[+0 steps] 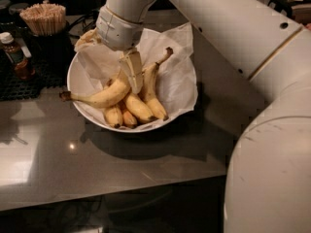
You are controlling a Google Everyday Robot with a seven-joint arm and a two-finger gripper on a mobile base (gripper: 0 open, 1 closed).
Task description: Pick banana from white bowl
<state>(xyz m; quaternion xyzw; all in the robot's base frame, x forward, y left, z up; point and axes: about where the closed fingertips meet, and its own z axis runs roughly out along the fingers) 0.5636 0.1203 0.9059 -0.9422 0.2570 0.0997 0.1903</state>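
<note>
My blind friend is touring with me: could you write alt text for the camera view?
The gripper of a white robot arm reaches down into a wide, shallow white bowl lined with crinkled paper, right at the long curved yellow banana lying across shorter ones. The bowl sits on a glossy grey table.
</note>
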